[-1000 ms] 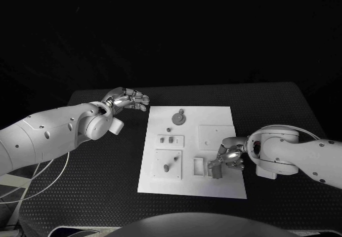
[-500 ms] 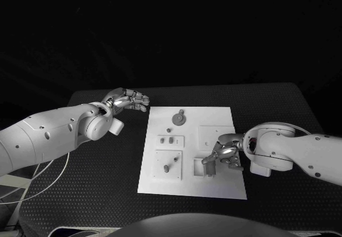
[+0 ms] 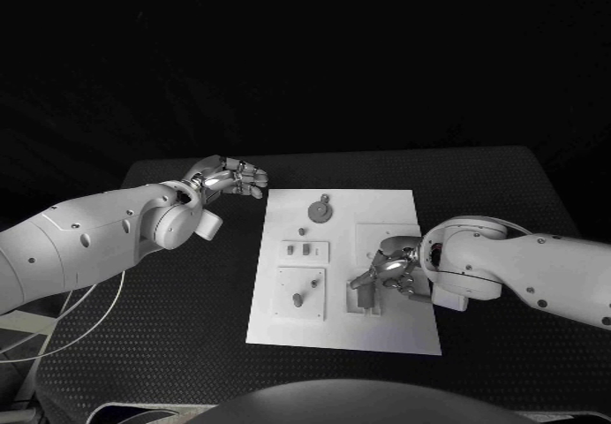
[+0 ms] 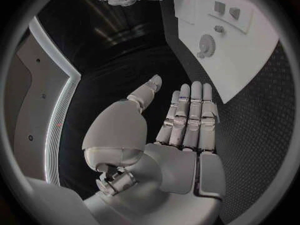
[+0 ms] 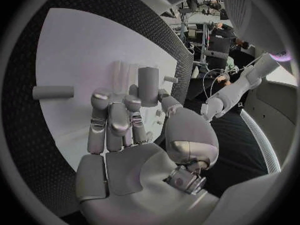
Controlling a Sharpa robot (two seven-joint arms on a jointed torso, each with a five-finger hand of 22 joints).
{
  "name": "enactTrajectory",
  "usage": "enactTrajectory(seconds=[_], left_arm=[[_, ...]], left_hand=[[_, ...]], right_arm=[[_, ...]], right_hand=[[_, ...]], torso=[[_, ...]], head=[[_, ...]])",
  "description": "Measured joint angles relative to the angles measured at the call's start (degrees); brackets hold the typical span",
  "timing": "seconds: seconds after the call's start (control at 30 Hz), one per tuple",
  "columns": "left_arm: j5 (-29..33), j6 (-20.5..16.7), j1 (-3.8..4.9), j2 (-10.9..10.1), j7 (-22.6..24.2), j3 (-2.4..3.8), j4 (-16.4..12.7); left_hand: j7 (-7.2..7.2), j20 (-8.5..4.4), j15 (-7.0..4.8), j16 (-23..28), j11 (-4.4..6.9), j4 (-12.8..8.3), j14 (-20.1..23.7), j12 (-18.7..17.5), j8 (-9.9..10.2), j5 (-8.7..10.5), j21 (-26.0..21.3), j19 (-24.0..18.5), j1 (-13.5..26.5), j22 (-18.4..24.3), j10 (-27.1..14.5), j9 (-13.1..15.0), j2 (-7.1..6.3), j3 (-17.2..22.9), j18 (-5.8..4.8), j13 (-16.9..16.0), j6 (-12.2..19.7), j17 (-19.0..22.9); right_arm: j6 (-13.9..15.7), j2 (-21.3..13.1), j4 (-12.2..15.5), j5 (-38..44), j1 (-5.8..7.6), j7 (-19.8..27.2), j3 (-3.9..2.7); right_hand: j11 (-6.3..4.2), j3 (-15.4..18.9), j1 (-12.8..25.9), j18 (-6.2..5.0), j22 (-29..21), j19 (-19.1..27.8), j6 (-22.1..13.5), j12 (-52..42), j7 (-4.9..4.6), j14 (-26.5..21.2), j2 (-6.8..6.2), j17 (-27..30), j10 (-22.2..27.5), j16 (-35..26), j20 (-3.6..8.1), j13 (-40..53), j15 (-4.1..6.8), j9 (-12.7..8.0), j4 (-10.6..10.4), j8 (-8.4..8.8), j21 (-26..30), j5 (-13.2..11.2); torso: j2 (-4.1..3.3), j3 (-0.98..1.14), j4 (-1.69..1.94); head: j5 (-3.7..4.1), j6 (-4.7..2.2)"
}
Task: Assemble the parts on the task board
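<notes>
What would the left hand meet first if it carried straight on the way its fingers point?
Probably the task board. The left hand hovers open beside the board's far left corner, fingers pointing towards it; in the wrist view the board's edge lies just ahead. Height is unclear, so it might pass above.

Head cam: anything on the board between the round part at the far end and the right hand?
Yes. In the head view, between the round part and the right hand lies a raised square plate on the task board; nothing loose shows on it.

White board (image 3: 388,331) flat mid-table, grey parts seated in its recesses (round part (image 3: 320,210) near far edge, peg (image 5: 53,92) lying loose).
</notes>
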State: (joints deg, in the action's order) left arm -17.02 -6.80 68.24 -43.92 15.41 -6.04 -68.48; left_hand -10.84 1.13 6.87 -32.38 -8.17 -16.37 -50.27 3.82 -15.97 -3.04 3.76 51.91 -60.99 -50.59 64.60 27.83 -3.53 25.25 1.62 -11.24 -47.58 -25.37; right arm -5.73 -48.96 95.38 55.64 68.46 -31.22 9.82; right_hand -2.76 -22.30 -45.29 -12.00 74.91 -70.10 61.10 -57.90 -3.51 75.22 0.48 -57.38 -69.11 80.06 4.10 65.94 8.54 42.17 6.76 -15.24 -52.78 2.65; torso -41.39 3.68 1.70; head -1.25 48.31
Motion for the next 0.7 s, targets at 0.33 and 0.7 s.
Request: enactTrajectory(seconds=[0.33,0.7], left_arm=[[0.0,0.0,0.00,0.0,0.0,0.00,0.0],[0.0,0.1,0.00,0.0,-0.1,0.00,0.0]], left_hand=[[0.00,0.00,0.00,0.0,0.00,0.0,0.0,0.0,0.0,0.00,0.0,0.0,0.0,0.0,0.0,0.0,0.00,0.0,0.00,0.1,0.0,-0.1],[0.00,0.00,0.00,0.0,0.00,0.0,0.0,0.0,0.0,0.00,0.0,0.0,0.0,0.0,0.0,0.0,0.00,0.0,-0.01,0.0,0.0,-0.1]], right_arm=[[0.0,0.5,-0.3,0.0,-0.01,-0.6,0.21],[-0.3,0.8,-0.5,-0.1,-0.11,-1.0,0.41]], right_hand=[[0.00,0.1,0.2,0.00,0.0,-0.2,0.0,0.0,0.00,0.0,0.23,0.0,0.0,0.0,-0.21,0.0,-0.15,0.0,0.1,0.02,-0.2,0.0],[0.00,0.1,0.3,-0.02,0.0,-0.2,0.0,0.0,-0.01,0.0,0.30,0.1,0.0,0.0,-0.22,0.0,-0.17,0.1,0.1,0.31,-0.2,-0.1]], torso=[[0.03,0.02,-0.03],[0.04,0.00,-0.03]], head=[[-0.18,0.31],[-0.30,0.52]])
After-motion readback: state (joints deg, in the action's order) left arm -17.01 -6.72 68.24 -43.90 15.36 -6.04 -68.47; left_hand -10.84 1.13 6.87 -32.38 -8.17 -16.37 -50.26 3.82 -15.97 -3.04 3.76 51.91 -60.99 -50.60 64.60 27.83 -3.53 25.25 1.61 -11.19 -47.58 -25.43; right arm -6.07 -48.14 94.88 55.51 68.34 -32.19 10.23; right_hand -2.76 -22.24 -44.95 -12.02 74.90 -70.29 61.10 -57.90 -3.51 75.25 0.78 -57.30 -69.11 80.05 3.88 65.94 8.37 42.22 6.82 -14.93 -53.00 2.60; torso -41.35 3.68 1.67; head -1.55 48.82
